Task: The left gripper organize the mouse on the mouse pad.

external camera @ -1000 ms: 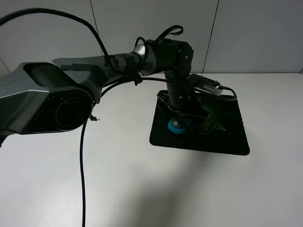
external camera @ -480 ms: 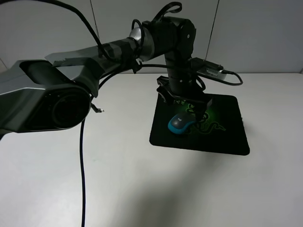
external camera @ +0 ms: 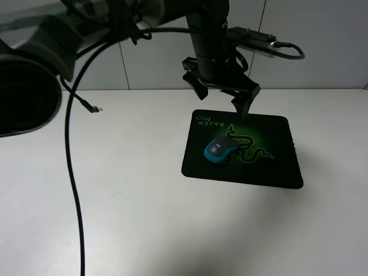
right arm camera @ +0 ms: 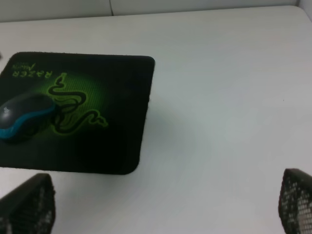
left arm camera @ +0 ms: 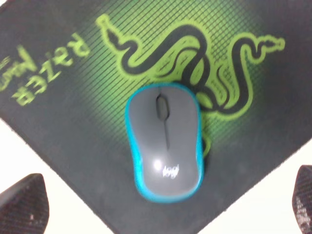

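The mouse (external camera: 220, 149), dark grey on top with teal sides, lies on the left part of the black mouse pad (external camera: 270, 167), partly over its green snake emblem. My left gripper (external camera: 221, 99) hangs open well above the pad, apart from the mouse, with nothing between its fingers. The left wrist view looks straight down on the mouse (left arm camera: 165, 141) and the pad (left arm camera: 73, 122), with the two fingertips (left arm camera: 22, 207) spread wide on either side. In the right wrist view the right gripper (right arm camera: 161, 204) stands open over bare table, to the side of the pad (right arm camera: 112, 136) and mouse (right arm camera: 24, 117).
The pad lies on a white table (external camera: 144, 218) in front of a grey panelled wall. A long black cable (external camera: 75, 190) hangs down over the table's left side, and a short lead with a small plug (external camera: 92, 107) dangles near the back left.
My left gripper has let go of the mouse and risen straight up, jaws open. The mouse stays where it was set on the pad.
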